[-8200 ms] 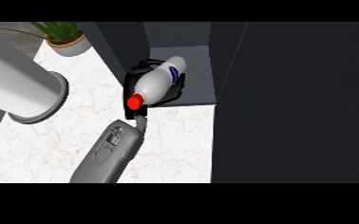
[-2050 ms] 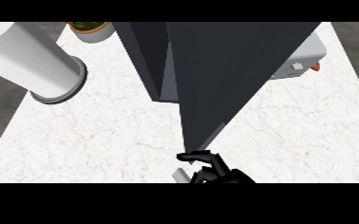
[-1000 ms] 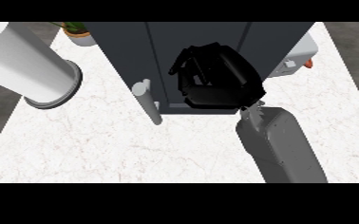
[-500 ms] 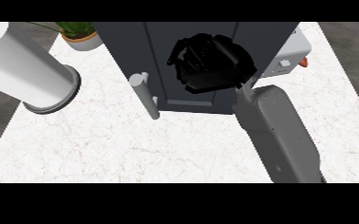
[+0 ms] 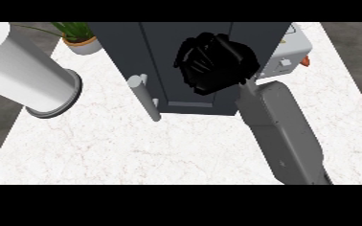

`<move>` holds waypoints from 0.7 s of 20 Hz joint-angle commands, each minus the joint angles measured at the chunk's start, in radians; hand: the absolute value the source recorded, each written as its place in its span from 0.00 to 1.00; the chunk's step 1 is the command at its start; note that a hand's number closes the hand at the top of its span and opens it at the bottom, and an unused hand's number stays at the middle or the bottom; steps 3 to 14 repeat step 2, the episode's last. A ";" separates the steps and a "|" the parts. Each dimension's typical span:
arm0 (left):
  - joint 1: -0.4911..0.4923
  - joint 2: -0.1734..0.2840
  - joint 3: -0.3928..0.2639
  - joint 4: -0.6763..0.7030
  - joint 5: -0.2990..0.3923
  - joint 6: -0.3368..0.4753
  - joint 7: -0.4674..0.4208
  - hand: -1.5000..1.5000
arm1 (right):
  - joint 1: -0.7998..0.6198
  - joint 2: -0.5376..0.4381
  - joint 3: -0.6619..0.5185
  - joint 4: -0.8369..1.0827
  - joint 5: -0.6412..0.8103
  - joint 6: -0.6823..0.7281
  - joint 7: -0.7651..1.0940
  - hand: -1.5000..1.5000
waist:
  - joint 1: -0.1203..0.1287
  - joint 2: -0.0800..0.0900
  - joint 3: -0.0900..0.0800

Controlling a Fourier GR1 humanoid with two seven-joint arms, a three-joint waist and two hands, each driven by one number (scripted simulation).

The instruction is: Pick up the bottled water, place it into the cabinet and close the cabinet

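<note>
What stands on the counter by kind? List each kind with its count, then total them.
Cabinets: 1, dark grey cabinet
Potted plants: 1, potted plant
White cylinders: 1, white cylinder
White appliances: 1, white appliance, behind the cabinet
Total: 4
The bottled water is not visible.

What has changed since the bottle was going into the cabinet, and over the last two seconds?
The bottled water, held inside the open cabinet earlier, no longer shows; the cabinet door now looks swung shut. The right hand rose from the counter's near edge two seconds ago onto the door front and has barely shifted in the last second. The white cylinder and potted plant remain at the left. The left hand is out of view.
</note>
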 commanded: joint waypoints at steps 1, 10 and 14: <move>0.020 -0.017 0.001 -0.018 0.001 -0.019 0.018 0.00 | -0.152 0.044 -0.024 0.130 0.004 -0.044 0.025 1.00 | 0.046 0.029 -0.032; -0.038 -0.018 -0.009 -0.009 -0.021 0.029 0.015 0.00 | -0.176 0.040 -0.056 0.139 -0.014 -0.047 0.027 1.00 | 0.037 0.035 -0.032; -0.038 -0.018 -0.009 -0.009 -0.021 0.029 0.015 0.00 | -0.176 0.040 -0.056 0.139 -0.014 -0.047 0.027 1.00 | 0.037 0.035 -0.032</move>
